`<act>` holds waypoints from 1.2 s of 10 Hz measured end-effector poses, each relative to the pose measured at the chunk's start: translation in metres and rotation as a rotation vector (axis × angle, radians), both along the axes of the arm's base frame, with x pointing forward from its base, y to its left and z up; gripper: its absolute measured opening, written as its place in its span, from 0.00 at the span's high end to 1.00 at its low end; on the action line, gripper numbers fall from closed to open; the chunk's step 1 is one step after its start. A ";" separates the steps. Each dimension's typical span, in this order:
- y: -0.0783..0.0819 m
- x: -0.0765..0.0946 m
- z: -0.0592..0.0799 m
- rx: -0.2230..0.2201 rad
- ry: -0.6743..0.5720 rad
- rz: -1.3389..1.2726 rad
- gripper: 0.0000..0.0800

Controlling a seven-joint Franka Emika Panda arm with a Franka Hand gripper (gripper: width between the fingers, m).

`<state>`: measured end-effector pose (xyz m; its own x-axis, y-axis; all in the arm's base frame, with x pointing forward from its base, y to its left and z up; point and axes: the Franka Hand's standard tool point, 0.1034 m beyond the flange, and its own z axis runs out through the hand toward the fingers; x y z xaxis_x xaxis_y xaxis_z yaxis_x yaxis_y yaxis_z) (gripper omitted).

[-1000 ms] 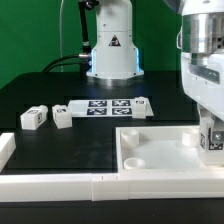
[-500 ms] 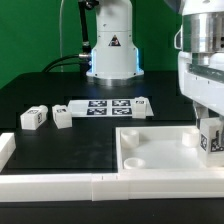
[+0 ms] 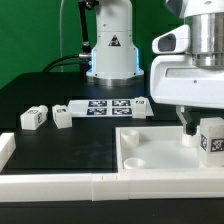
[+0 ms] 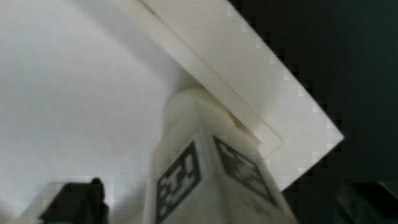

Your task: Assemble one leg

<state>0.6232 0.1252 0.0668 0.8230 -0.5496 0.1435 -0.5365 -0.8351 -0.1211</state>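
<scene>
The large white tabletop (image 3: 150,152) lies at the exterior view's right front, and it fills much of the wrist view (image 4: 89,90). One leg (image 3: 212,140), a chunky white peg with a black-and-white tag, stands upright at the tabletop's right side. My gripper (image 3: 200,128) hangs just above and around it. In the wrist view the leg (image 4: 214,165) sits between my dark fingertips (image 4: 75,202), with a gap on each side. The gripper (image 4: 217,208) is open and holds nothing. Two more tagged legs (image 3: 33,117) (image 3: 62,117) lie loose on the black table at the left.
The marker board (image 3: 105,106) lies flat behind the tabletop. A white rail (image 3: 60,185) runs along the table's front edge, with a raised end at the left. The arm's base (image 3: 110,50) stands at the back, before a green backdrop.
The gripper has let go of the leg. The leg now stands free on the tabletop.
</scene>
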 end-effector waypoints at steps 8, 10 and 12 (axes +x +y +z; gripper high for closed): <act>-0.002 0.003 0.001 -0.119 -0.009 0.456 0.36; -0.003 0.003 0.001 -0.110 -0.009 0.409 0.64; -0.003 0.003 0.001 -0.097 -0.009 0.341 0.64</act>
<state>0.6258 0.1223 0.0680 0.9553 -0.2273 0.1893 -0.2246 -0.9738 -0.0357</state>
